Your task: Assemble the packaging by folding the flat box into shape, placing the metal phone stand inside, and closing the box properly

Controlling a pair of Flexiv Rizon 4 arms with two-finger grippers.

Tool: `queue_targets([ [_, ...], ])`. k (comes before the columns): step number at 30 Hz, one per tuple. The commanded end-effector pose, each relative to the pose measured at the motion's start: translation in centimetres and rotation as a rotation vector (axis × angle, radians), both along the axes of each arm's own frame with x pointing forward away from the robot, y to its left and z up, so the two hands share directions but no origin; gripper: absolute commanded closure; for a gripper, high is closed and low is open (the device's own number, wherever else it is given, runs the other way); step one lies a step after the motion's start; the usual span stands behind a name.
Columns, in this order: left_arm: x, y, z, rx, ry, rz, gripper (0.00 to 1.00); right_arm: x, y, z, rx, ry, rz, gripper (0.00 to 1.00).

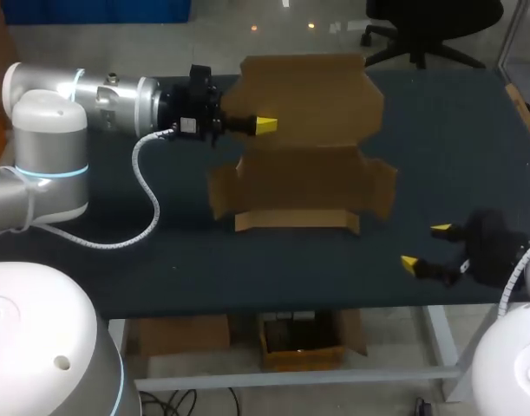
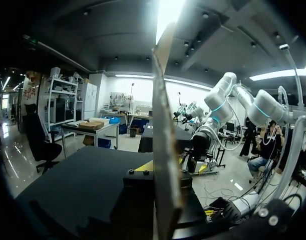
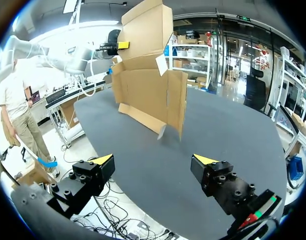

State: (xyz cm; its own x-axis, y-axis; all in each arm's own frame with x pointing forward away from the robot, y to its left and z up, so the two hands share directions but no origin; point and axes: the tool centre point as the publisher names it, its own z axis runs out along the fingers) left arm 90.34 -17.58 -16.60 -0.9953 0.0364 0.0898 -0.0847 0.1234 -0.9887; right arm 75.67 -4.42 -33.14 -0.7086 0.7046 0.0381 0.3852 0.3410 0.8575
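The brown cardboard box (image 1: 304, 173), mostly unfolded with side flaps spread, stands upright on the middle of the tabletop (image 1: 143, 260), its upper panel clamped at the edge by the left hand (image 1: 265, 126), while the right hand (image 1: 425, 245), fingers wide, is well apart.

Left arm (image 1: 117, 100) lies level, left tool (image 1: 263, 126) clamped tight; right tool (image 1: 425, 245) sits low, fingers apart.

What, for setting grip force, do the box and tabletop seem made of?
The box: brown cardboard, matte; folded creases and thin raw edges show it. The tabletop: dark, matte, glare-free covering, perhaps felt or rubber; unclear.
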Motion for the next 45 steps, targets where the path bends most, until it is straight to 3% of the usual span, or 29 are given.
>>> queue_targets([
  [1, 0.1, 0.1, 0.0, -0.001, 0.0, -0.004, 1.0, -0.6, -0.6, 0.2, 0.008, -0.007, 0.005, 0.73],
  [2, 0.1, 0.1, 0.0, -0.001, 0.0, -0.004, 1.0, -0.6, -0.7, 0.2, 0.01, -0.008, 0.008, 1.0],
  [12, -0.8, -0.7, 1.7, 0.008, -0.001, 0.038, 1.0, -0.6, -0.4, -0.3, 0.008, -0.001, 0.037, 1.0],
  [19, -1.0, -0.9, 2.2, 0.043, 0.063, 0.063, 1.0, -0.6, -0.2, -0.6, 0.014, 0.004, 0.051, 1.0],
  [27, -0.6, -0.7, 1.8, 0.018, 0.146, 0.021, 1.0, -0.8, 0.0, -0.6, 0.008, 0.002, 0.057, 1.0],
  [34, -0.3, -0.8, 1.2, 0.0, 0.173, -0.031, 1.0, -1.1, 0.1, -0.3, -0.005, -0.001, 0.054, 1.0],
  [45, 1.3, -1.5, 0.1, 0.034, 0.202, -0.029, 1.0, -1.3, 0.3, -0.4, -0.008, 0.004, 0.049, 1.0],
])
